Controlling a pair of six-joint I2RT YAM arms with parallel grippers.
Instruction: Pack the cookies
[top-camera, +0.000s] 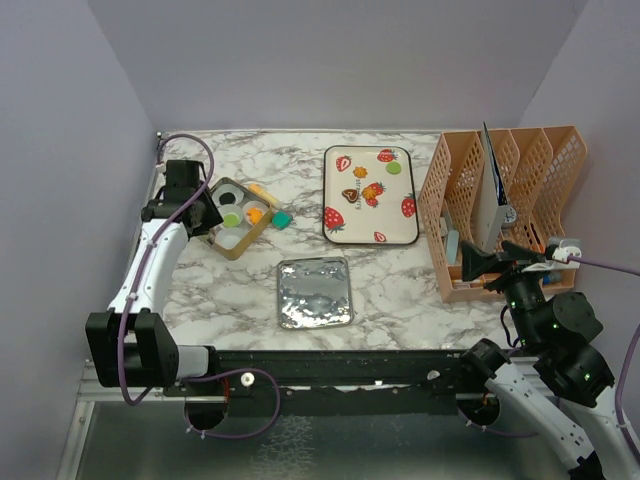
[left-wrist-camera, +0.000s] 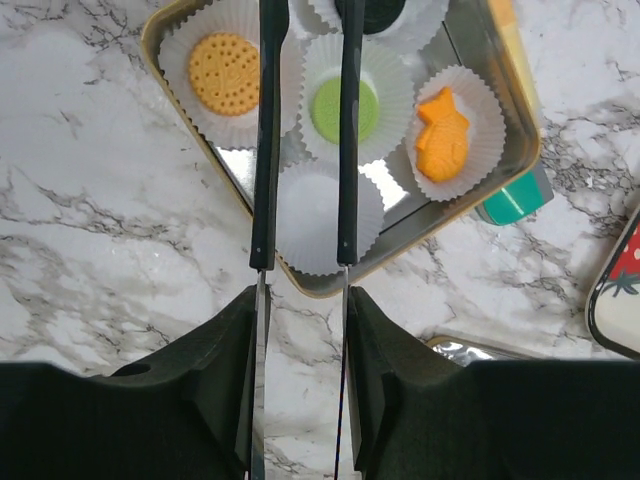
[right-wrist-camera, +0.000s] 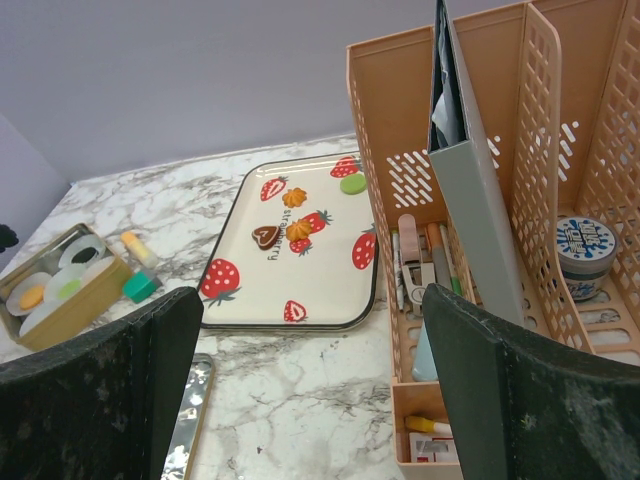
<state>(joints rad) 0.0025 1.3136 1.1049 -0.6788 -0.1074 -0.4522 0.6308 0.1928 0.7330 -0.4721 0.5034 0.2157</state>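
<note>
Lying under left tool (left-wrist-camera: 306, 30): green cookie (left-wrist-camera: 325, 108).

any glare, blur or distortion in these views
Top external view: even light, but the shiny silver rectangular tray throws patchy glare. Left wrist view: sharp, with mirror glare on the bare floor of the gold rectangular tin between the white paper cups. Right wrist view: the right end effector looms dark and soft-focused up close, and the orange plastic file rack splays outward from wide-angle distortion.
</note>
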